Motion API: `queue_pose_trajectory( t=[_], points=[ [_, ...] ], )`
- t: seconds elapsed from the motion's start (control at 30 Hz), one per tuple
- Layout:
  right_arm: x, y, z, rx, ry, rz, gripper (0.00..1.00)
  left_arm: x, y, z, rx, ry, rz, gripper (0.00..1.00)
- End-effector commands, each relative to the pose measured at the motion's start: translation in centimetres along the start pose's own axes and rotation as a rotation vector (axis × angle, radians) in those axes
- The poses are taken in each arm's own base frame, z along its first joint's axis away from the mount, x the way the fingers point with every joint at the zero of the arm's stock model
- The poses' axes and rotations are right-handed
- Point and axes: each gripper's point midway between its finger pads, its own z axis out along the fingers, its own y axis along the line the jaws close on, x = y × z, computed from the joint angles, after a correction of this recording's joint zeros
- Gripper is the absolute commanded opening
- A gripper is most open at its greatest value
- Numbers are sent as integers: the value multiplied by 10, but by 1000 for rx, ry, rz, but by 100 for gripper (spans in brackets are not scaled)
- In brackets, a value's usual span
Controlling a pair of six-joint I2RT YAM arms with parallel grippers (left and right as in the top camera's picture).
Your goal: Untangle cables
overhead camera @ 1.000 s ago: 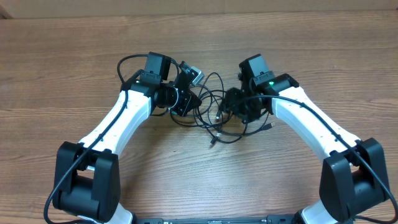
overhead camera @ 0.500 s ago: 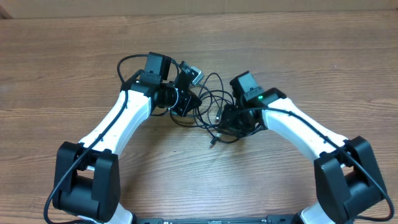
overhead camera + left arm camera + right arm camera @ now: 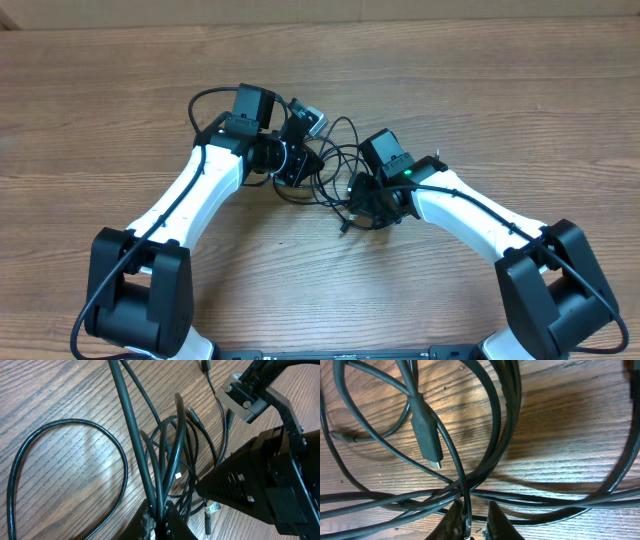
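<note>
**Wooden surface, one knot, two pincers**

Wood-grain surface (image 3: 520,90) carries the whole scene. Nearest me, the right pincer (image 3: 474,521) is low over the heap. Its fingertips stand narrowly either side of one strand, just short of a plug (image 3: 427,435). Whether it truly pinches that strand, I cannot tell. Next come the cables (image 3: 335,165), a tangled bunch lying between the two arms at mid-surface. Farther off, the left pincer (image 3: 160,519) is clamped tight on several strands, probably as an anchor so the other arm can draw one cable free.
</note>
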Motion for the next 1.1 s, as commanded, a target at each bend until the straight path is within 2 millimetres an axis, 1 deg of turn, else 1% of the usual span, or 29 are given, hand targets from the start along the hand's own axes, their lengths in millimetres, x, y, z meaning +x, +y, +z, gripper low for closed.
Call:
queue_pose_trajectory(
  t=[0.0,1.07],
  points=[
    [-4,-1,-2,6,-28,8,14,-14,-6,-10,12,-40,42,9],
    [-5,0,-3,0,-32,7,14,-14,-6,-10,12,-40,42,7]
  ],
)
